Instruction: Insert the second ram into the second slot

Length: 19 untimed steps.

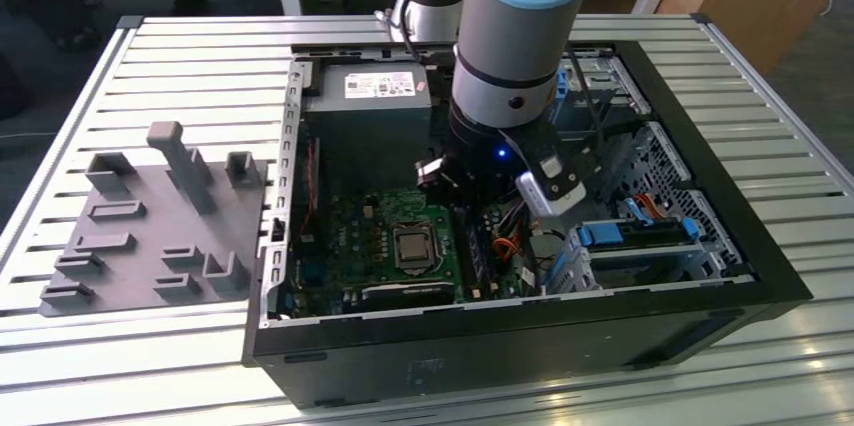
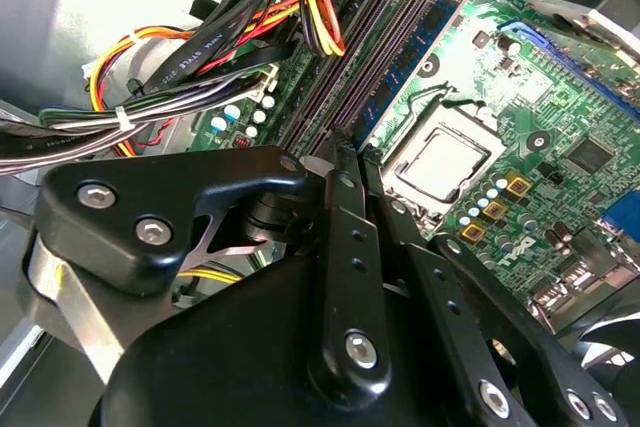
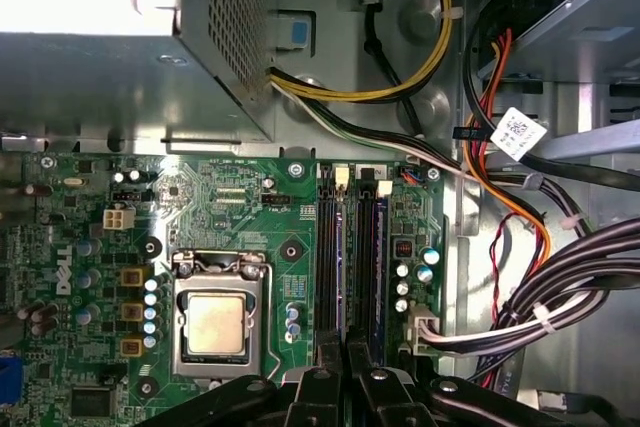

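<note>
My gripper (image 3: 347, 372) is down inside the open computer case (image 1: 534, 331), over the motherboard's memory slots. Its fingers (image 2: 352, 247) are pressed together on the top edge of the second ram (image 2: 405, 57), a thin blue stick. The stick stands on edge in the slot nearer the processor socket (image 3: 215, 322), where its edge (image 3: 341, 267) runs out from between the fingertips. I cannot tell how deep it sits. A neighbouring slot (image 3: 375, 267) runs parallel on the side away from the socket, with blue along it.
Bundled cables (image 3: 540, 307) crowd the side of the slots away from the socket. The power supply (image 1: 367, 96) sits in the case's far left corner, and blue drive brackets (image 1: 627, 236) sit at the exterior view's right. A grey fixture (image 1: 147, 216) lies outside the case, at that view's left.
</note>
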Available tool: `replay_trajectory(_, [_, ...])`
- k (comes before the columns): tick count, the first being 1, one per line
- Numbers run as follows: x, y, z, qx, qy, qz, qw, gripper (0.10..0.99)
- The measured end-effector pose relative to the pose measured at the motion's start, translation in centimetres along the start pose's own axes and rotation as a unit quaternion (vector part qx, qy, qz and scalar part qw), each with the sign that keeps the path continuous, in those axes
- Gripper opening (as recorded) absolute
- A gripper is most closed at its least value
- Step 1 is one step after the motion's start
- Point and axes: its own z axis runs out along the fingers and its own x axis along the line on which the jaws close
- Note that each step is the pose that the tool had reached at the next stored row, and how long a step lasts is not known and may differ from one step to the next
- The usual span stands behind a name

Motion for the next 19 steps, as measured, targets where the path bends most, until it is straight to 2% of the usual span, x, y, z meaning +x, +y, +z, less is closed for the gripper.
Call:
replay_trajectory(4, [0.0,-0.01,0.28,-0.001,0.0001,0.0,1.0,0.137])
replay_trajectory(9, [0.0,-0.01,0.68,-0.0046,0.0,-0.003,1.0,0.137])
replay_trajectory(19, [0.01,-0.03,1.27,-0.0045,0.0001,-0.003,1.0,0.137])
